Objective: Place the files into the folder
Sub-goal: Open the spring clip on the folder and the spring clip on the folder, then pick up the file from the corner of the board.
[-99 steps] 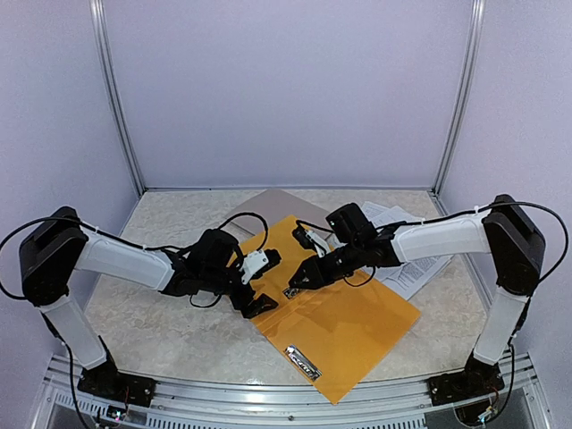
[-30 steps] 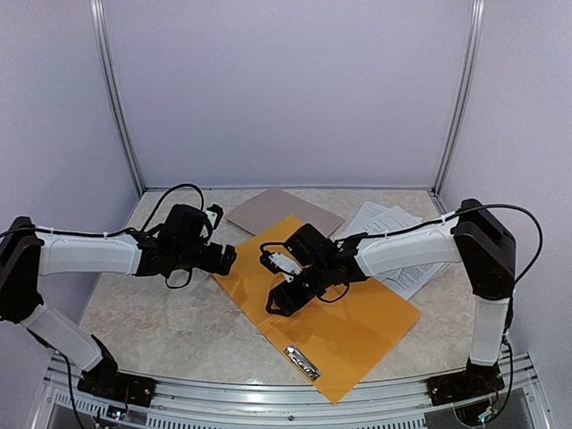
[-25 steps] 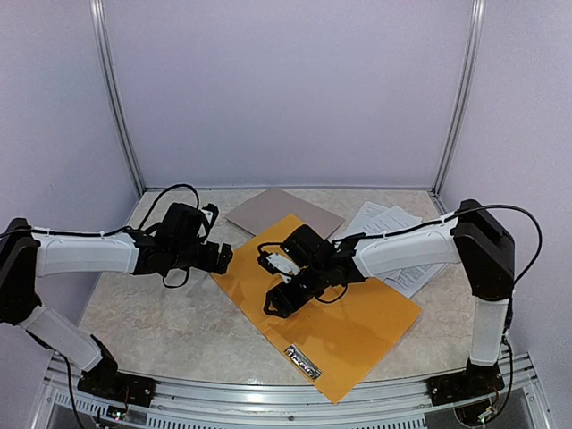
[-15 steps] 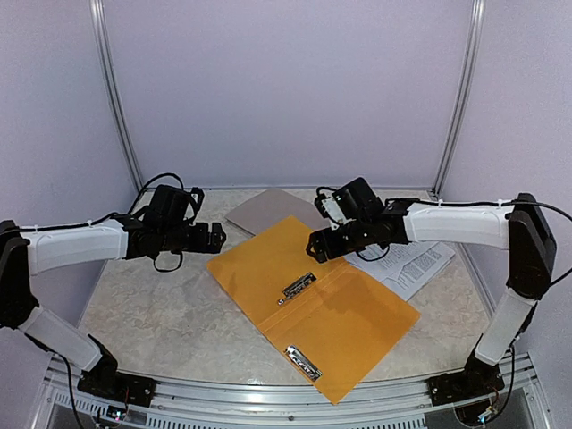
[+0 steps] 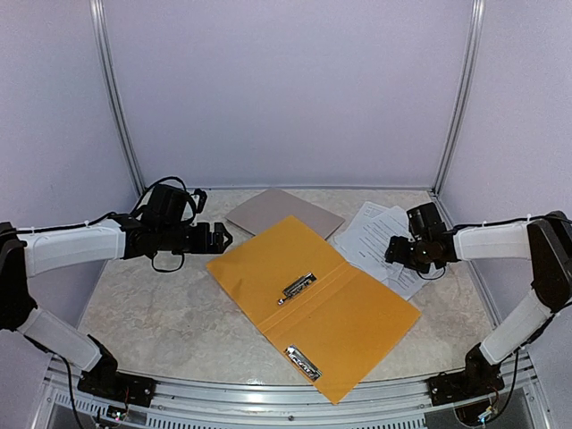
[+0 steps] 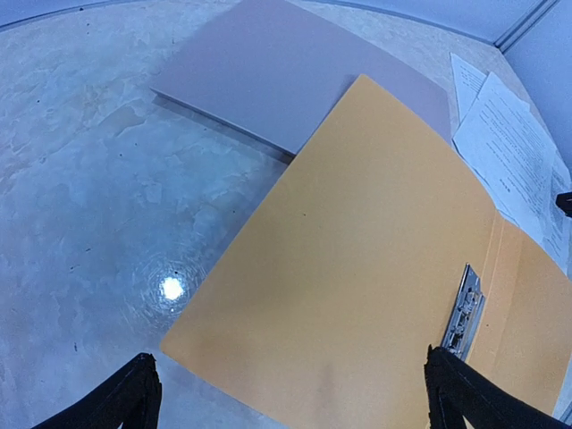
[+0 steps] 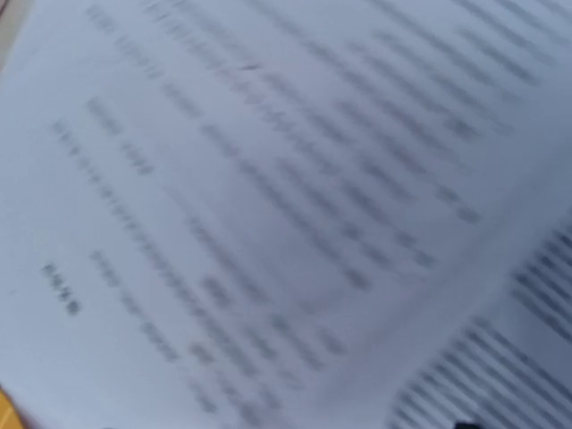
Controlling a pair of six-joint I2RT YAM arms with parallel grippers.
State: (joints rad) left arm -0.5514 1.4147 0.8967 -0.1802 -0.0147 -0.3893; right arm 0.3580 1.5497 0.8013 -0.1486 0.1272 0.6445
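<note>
Two pincers, well apart, one to each side of the folder (image 5: 357, 322).

Left pincer (image 5: 217, 237): stands spread to its widest, both dark fingers (image 6: 125, 398) far apart at the bottom of the wrist view, nothing between them but air. Holds nothing. Hangs above the table (image 5: 152, 313), touching nothing so far as can be seen. Right below and ahead of its tips: the orange folder, open and flat, its left-hand corner close by the left finger. Further ahead and to the right, along the inner fold: a metal clip (image 6: 463, 308). Beyond the folder's far corner, ahead of the pincer: a grey-brown clipboard (image 6: 268, 71), flat on the table, one corner tucked under the folder. Far ahead and to the right: the files (image 6: 518, 152).

Right pincer (image 5: 393, 253): hangs low over the files, at the middle of the pile. Stands well open, though not to its widest; cannot tell whether it touches or grips the paper: too small from above, and no fingers clear in its own wrist view. Straight beneath it there: white sheets with black print, blurred, overlapping, filling almost the whole picture.

Files: loose overlapping sheets, flat on the table, under and behind the right pincer, just beside the folder's right edge and outside it. Second metal clip (image 5: 302, 361) on the folder's near half, well away from both pincers.
</note>
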